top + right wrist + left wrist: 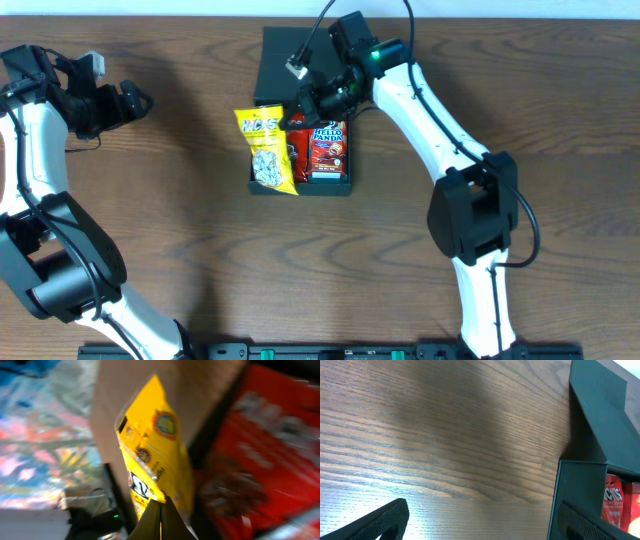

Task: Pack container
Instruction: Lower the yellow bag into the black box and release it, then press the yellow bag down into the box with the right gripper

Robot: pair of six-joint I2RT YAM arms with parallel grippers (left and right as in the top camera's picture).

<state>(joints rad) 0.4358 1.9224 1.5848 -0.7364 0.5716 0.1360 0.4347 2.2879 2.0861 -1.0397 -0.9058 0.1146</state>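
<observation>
The container (300, 188) is a dark grey-green shallow box in the middle of the table, with its flap lid (282, 60) open at the far side. In it lie a red Hello Panda packet (328, 148) and a dark red packet (296, 150). A yellow snack packet (266, 150) lies over the box's left wall. My right gripper (300, 106) is shut on the top edge of the yellow packet (155, 455), with its fingertips (161, 507) pinched together. My left gripper (140, 100) is open and empty, far left of the box, raised over the wood (480, 527).
In the left wrist view the container's near wall (575, 495) and lid (600, 415) stand at the right, with red packets (620, 505) showing inside. The right wrist view is blurred; the red packet (250, 445) fills its right side.
</observation>
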